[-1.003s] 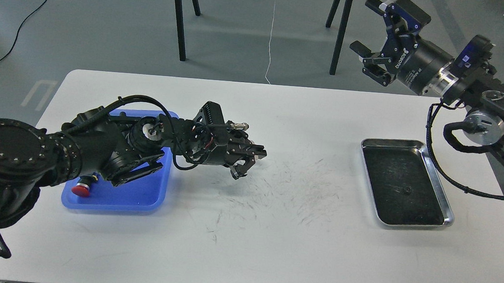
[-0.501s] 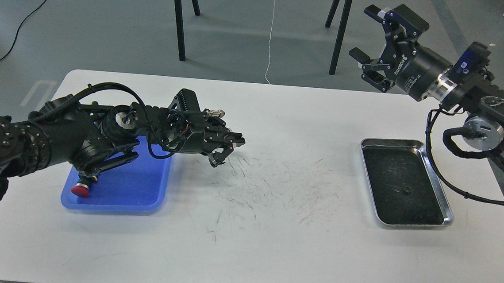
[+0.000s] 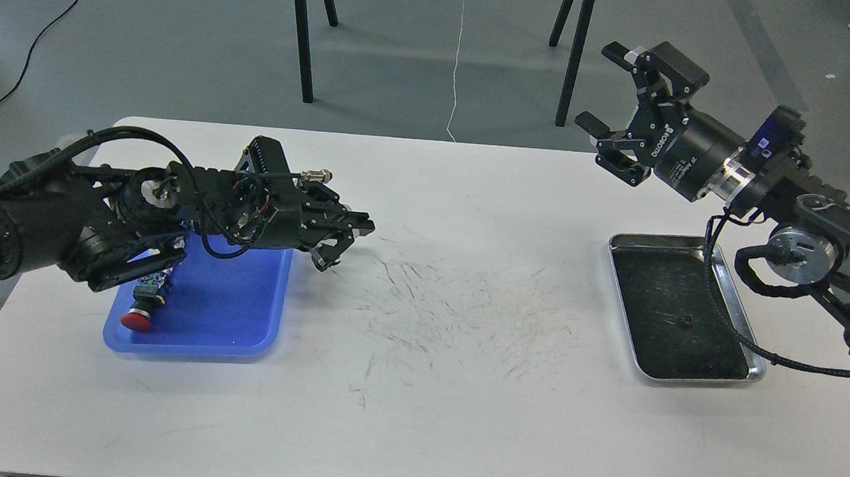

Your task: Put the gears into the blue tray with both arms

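The blue tray [image 3: 232, 322] lies on the left of the white table, partly covered by my left arm. My left gripper [image 3: 345, 246] hovers just past the tray's right rim, pointing right. Its fingers are dark and seen from the side, so I cannot tell whether anything is held between them. A single tiny black gear [image 3: 685, 320] rests on the black lining of the silver tray [image 3: 757, 363] at the right. My right gripper [image 3: 604, 109] is raised beyond the table's far edge, above and left of the silver tray. It is open with nothing between its fingers.
A red-capped button part [image 3: 138, 317] lies in the blue tray's near left corner. The table's middle [image 3: 449, 315] is covered with dark scuff marks. Black stand legs [image 3: 303, 28] rise from the floor behind the table.
My left arm has drawn back to the left, bringing its gripper from mid-table to the blue tray's right rim. The right gripper has dropped slightly down and left, still open.
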Controlling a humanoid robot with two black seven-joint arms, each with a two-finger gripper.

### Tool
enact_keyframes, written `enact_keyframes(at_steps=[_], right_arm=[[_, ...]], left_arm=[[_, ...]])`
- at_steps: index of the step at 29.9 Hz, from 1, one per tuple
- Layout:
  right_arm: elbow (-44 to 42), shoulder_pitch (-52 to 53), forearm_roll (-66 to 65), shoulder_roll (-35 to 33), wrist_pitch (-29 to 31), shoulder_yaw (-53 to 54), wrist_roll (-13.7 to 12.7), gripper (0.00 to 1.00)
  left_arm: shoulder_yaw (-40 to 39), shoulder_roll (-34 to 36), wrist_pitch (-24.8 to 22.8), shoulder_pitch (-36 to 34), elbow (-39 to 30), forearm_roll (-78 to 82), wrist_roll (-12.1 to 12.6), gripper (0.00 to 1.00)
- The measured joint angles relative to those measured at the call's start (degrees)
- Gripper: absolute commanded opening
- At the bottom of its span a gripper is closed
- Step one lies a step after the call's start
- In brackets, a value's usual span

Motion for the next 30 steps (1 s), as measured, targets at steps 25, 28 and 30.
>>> enact_keyframes(at_steps=[25,28,30], right_arm=[[1.0,-8.4,-0.1,0.8,-0.1,3.8,0.0,0.98],[1.0,-8.4,-0.1,0.8,-0.2,3.8,0.0,0.98],[1.0,-8.4,-0.1,0.8,-0.2,3.9,0.0,0.98]], left_arm=[[0.5,7.9,0.3,0.0,-2.5,4.2,0.0,0.15],[0.6,8.0,0.3,0.1,-2.2,5.1,0.0,0.15],[0.7,8.2,0.3,0.2,-2.1,5.5,0.0,0.15]])
